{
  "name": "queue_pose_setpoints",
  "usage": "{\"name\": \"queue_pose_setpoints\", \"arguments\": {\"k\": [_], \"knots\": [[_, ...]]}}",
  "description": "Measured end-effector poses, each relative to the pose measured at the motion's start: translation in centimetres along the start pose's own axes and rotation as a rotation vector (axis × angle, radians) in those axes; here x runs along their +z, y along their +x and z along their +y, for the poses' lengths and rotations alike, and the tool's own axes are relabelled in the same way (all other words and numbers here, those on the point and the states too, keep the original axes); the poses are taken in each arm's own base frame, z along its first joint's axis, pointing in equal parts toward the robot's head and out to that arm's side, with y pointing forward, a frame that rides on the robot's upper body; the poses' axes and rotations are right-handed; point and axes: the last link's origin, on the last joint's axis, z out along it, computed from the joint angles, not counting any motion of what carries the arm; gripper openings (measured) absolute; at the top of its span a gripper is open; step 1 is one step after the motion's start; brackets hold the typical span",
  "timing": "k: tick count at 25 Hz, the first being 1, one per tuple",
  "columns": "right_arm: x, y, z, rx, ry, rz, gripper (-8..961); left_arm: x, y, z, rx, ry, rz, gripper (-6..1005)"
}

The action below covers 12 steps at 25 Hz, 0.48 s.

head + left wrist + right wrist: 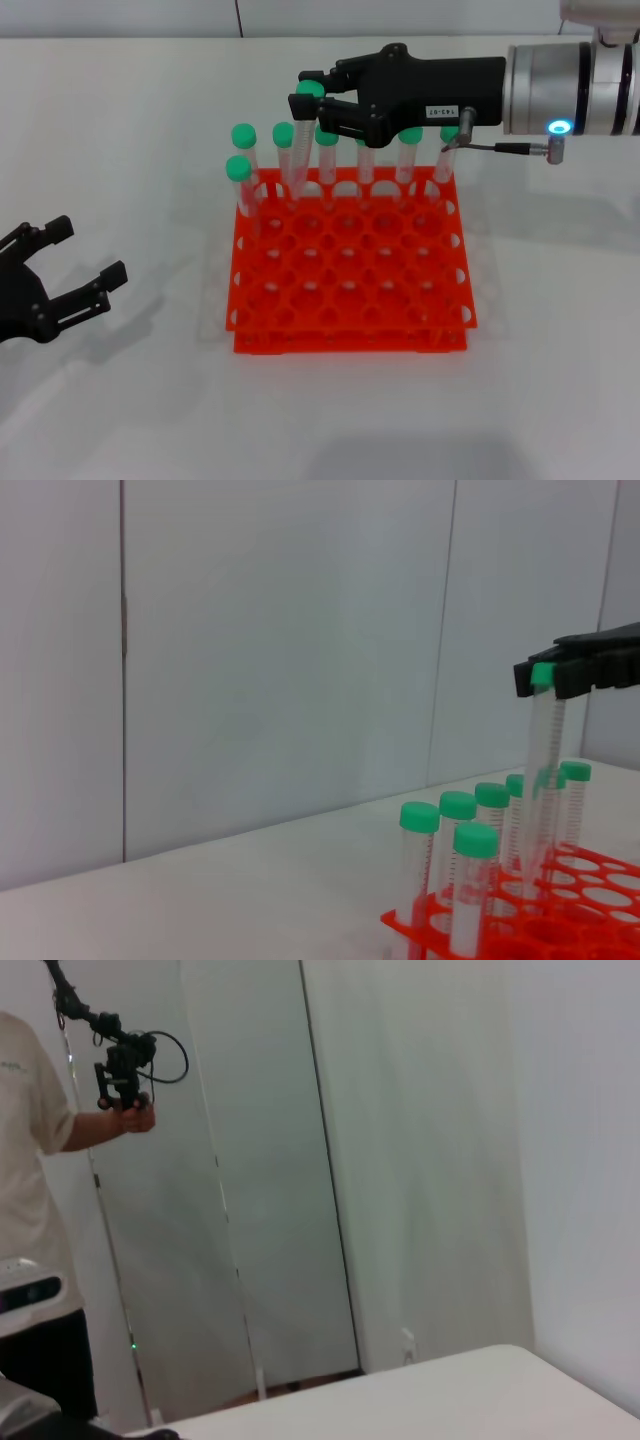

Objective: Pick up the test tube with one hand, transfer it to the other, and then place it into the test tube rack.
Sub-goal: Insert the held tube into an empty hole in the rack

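My right gripper (pixel 303 92), black with a small white label, reaches in from the right above the back of the red test tube rack (pixel 350 338). It is shut on the green cap of a clear test tube (pixel 298 150) that hangs slightly tilted, its lower end at the rack's back row. The left wrist view shows this gripper (pixel 548 675) holding the tube (pixel 540 770) over the rack (pixel 600 922). My left gripper (pixel 92 250), black and unlabelled, is open and empty near the table at the lower left. The right wrist view shows none of these things.
Several other green-capped tubes (pixel 243 150) stand in the rack's back row and back left corner. The rack's middle and front holes are bare. A white table (pixel 540 380) lies all around. A person (pixel 30 1160) stands beyond the table in the right wrist view.
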Motion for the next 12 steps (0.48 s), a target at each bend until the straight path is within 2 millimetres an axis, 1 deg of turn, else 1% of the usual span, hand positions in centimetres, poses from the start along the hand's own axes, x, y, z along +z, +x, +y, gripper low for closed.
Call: {"name": "queue_pose_setpoints", "arguments": {"k": [6,7,12], "knots": [[0.5,0.4,0.1,-0.015,0.008,0.029,257,-0.2,0.1,0.1,-0.009,-0.023,-0.005,895],[1.0,0.4,0.3,-0.031,0.007,0.043,257,-0.2,0.1,0.1,-0.012,-0.032,-0.009,895],[1.6,0.6,0.6,-0.052,0.015,0.063,257,0.1,0.2,0.1,-0.026,-0.069,-0.036,895]]}}
